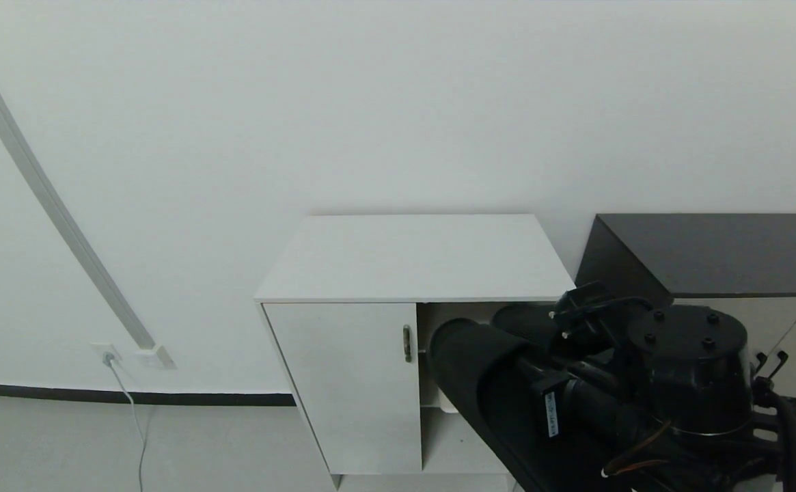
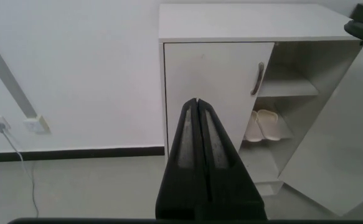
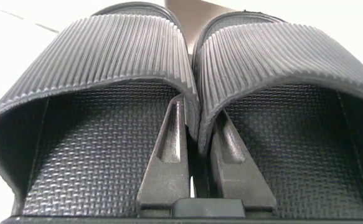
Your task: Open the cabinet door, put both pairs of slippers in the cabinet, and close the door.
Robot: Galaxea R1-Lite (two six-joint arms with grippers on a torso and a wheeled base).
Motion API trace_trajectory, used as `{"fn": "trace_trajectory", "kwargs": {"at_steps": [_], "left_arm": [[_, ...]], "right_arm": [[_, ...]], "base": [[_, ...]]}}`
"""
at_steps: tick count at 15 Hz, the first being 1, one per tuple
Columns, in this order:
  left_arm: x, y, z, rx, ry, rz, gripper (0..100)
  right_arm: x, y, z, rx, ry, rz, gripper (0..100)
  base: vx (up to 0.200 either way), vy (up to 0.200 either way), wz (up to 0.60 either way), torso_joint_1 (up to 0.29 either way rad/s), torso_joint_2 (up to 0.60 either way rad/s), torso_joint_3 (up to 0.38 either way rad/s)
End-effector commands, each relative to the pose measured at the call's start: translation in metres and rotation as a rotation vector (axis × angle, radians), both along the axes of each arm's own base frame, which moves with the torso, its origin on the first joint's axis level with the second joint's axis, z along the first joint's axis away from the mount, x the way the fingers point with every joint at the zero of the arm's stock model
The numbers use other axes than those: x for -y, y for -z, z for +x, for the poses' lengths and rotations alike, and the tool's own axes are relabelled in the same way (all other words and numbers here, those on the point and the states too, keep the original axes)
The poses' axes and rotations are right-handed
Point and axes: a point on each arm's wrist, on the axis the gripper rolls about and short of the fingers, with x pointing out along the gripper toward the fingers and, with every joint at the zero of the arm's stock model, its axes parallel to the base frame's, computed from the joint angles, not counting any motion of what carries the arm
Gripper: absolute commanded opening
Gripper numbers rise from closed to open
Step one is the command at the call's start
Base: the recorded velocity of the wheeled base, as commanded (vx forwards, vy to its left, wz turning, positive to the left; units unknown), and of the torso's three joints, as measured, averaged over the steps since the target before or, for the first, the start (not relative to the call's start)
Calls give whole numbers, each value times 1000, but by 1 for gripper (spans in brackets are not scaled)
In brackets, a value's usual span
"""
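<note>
- Judging by how things lie, you are past halfway: the cabinet (image 1: 411, 260) has its right door (image 2: 337, 155) swung open, and the white slippers (image 2: 265, 124) sit on a shelf inside.
- Your right gripper (image 3: 197, 112) is clamped on the black slippers (image 3: 106, 56), one finger inside each, pinching their inner walls together. In the head view the pair hangs just before the open side.
- Your left gripper (image 2: 197, 102) has its fingers pressed together on nothing and faces the closed left door (image 2: 215, 74).
- Left for you: shelve the black pair, release, shut the door.
</note>
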Motion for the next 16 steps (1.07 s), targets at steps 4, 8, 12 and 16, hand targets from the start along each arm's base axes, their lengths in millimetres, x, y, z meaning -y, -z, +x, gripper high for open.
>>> {"fn": "trace_trajectory", "kwargs": {"at_steps": [4,8,12,16], "left_arm": [[0,0,0,-1,0,0,0],[0,0,0,-1,0,0,0],[0,0,0,-1,0,0,0],[0,0,0,-1,0,0,0]], "right_arm": [[1,10,0,-23,0,-34,0],[2,12,-1,-29,0,-41,0],[1,14,0,-34,-1,-46,0],[1,15,-1,-34,-3,-49,0]], "base": [[0,0,0,-79,181,101],[0,0,0,-165,378,204],[0,0,0,-199,464,260],[0,0,0,-226,560,321]]}}
